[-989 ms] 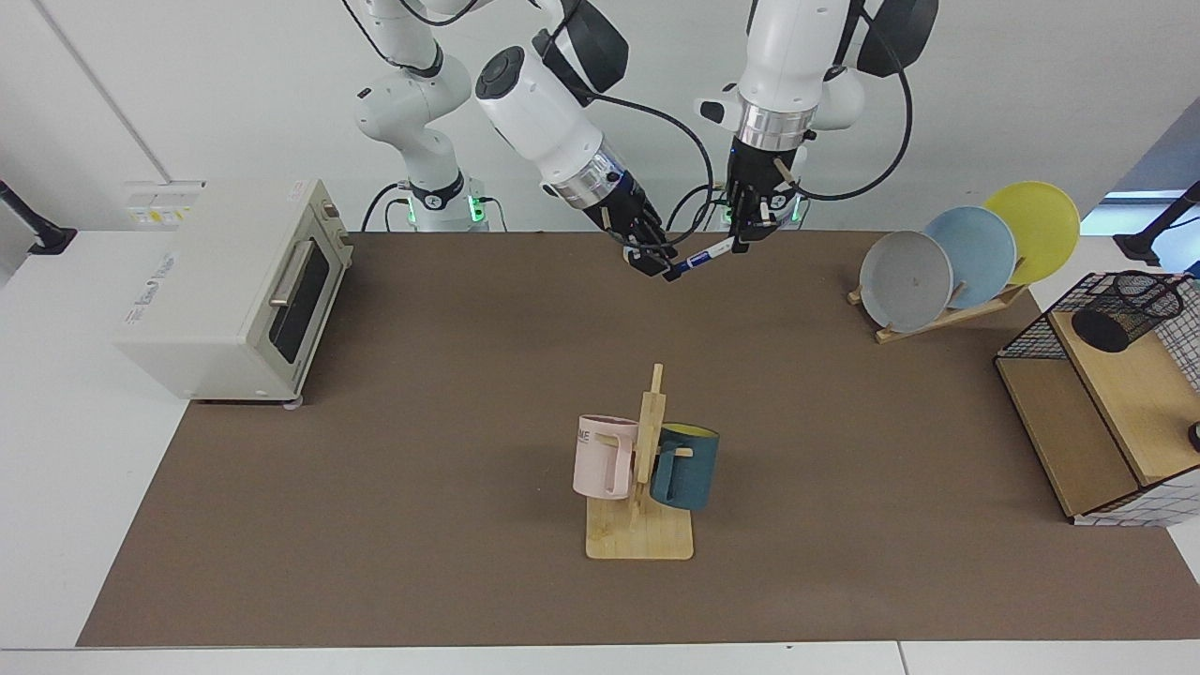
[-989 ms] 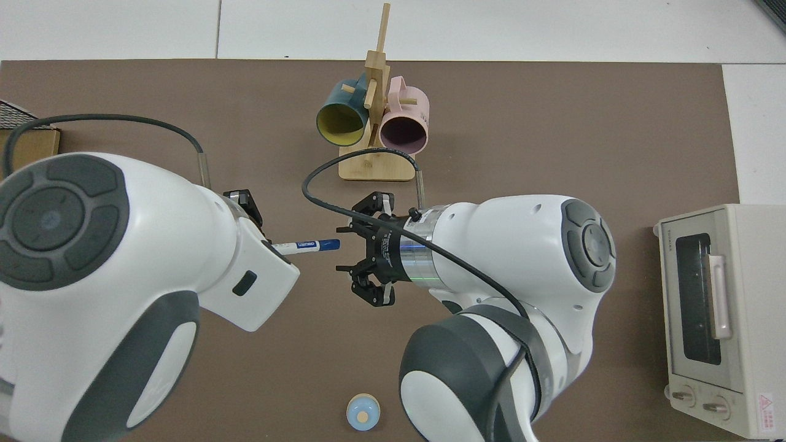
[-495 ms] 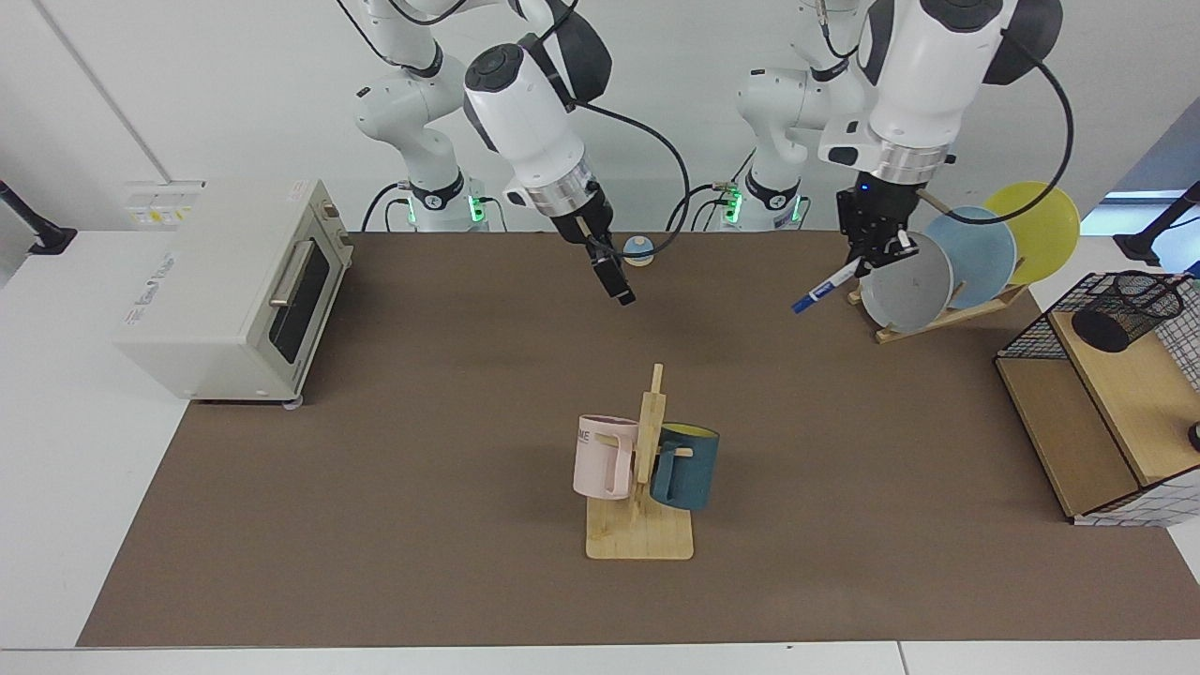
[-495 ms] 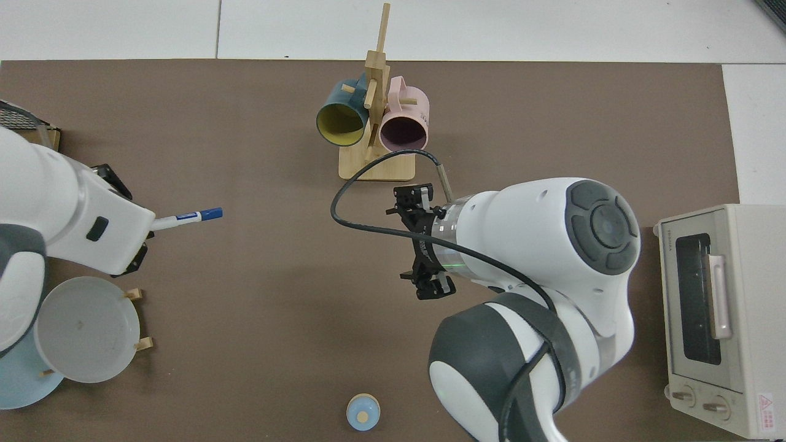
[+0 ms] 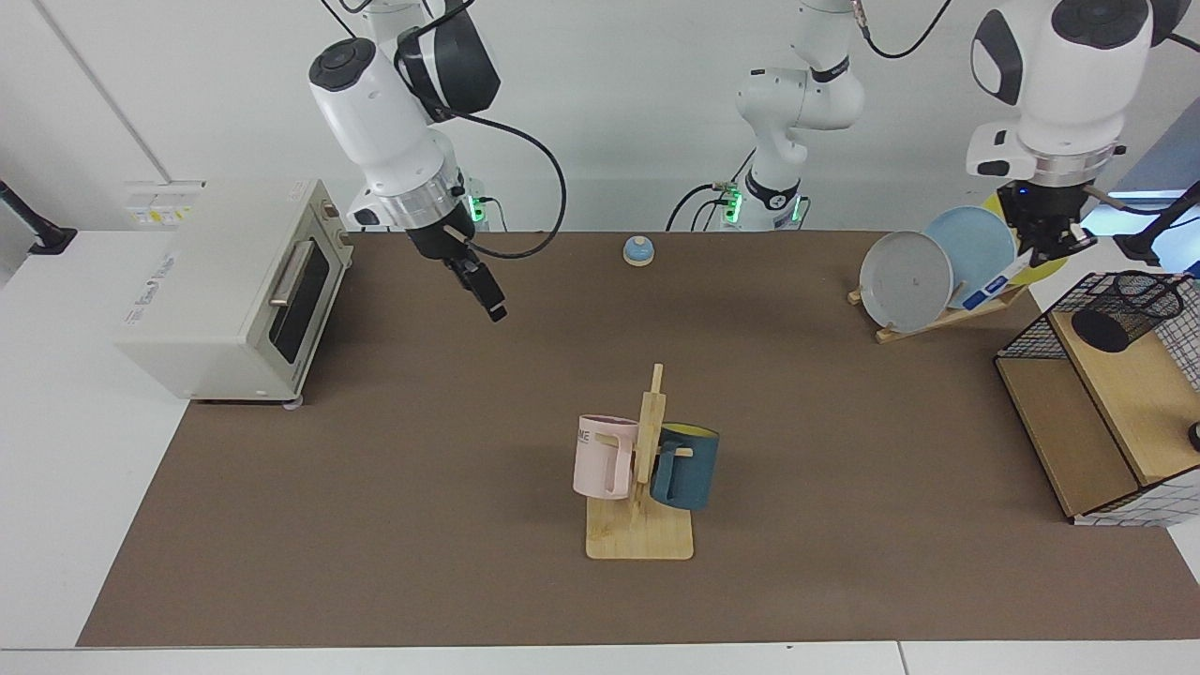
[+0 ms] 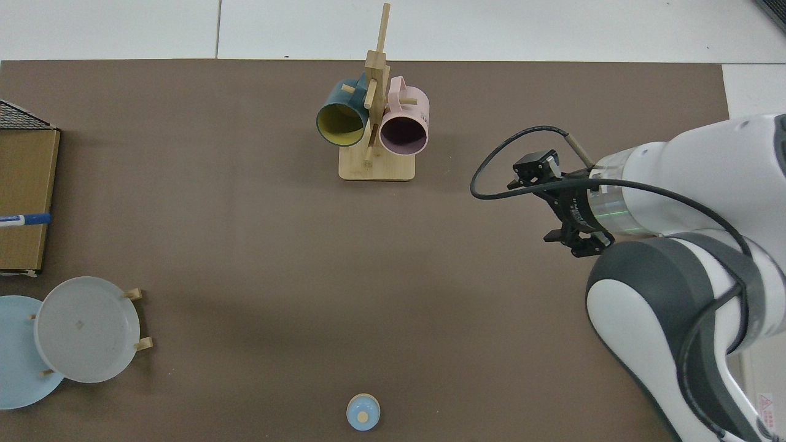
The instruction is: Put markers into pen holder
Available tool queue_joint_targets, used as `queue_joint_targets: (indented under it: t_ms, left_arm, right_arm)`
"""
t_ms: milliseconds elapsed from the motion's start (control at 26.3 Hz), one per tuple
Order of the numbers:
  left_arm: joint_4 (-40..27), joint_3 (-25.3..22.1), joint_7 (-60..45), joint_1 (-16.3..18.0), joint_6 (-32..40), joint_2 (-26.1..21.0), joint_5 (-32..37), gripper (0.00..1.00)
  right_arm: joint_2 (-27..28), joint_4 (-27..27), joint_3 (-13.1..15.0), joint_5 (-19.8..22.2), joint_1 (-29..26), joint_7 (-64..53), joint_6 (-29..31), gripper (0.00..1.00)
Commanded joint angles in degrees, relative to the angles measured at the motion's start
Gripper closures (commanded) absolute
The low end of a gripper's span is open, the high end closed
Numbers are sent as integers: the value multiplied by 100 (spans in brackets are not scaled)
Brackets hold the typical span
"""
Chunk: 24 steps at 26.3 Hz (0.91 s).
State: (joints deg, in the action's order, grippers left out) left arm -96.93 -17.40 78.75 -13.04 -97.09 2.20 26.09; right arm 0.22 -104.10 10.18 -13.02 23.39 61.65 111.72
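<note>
My left gripper point(image 5: 1046, 246) is shut on the marker point(image 5: 992, 288), a slim white barrel with a blue end that slants down in front of the plates. In the top view only the marker's tip point(image 6: 26, 219) shows, over the rack's wooden shelf; the left gripper itself is outside that view. The pen holder point(image 5: 1125, 309), a black mesh cup with a dark round base, sits on the wooden top of the rack, just right of and below the marker. My right gripper point(image 5: 492, 307) hangs open and empty near the toaster oven, also seen from above as the right gripper point(image 6: 549, 205).
A wire-grid rack with wooden shelves point(image 5: 1087, 422) stands at the right edge. Beside it is a plate stand with grey, blue and yellow plates point(image 5: 905, 281). A mug tree point(image 5: 642, 469) holds a pink and a blue mug mid-table. A toaster oven point(image 5: 234, 291) and a small blue dome point(image 5: 639, 250) also stand here.
The left arm carried the marker away from the table's middle, past the plates, towards the rack. The right arm let go earlier and swung back towards the toaster oven.
</note>
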Motion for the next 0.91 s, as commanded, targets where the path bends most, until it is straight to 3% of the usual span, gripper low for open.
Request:
queue_joint_targets:
  t_ms: [0, 190, 647, 875]
  left_arm:
    - [359, -299, 509, -23, -90, -343, 1079, 100]
    - [683, -536, 606, 91, -327, -571, 1846, 100]
    - [948, -1099, 791, 126, -1005, -993, 2251, 100]
    - [1009, -1134, 589, 100, -890, -1310, 2295, 100]
  right_arm:
    - [-162, -128, -87, 379, -352, -1205, -229, 0]
    - [-347, -128, -87, 589, -616, -2146, -537, 0]
    - [-865, -128, -87, 1196, -1345, -4378, -1697, 0]
    - [-857, -32, -87, 1188, -1812, -6179, -1715, 0]
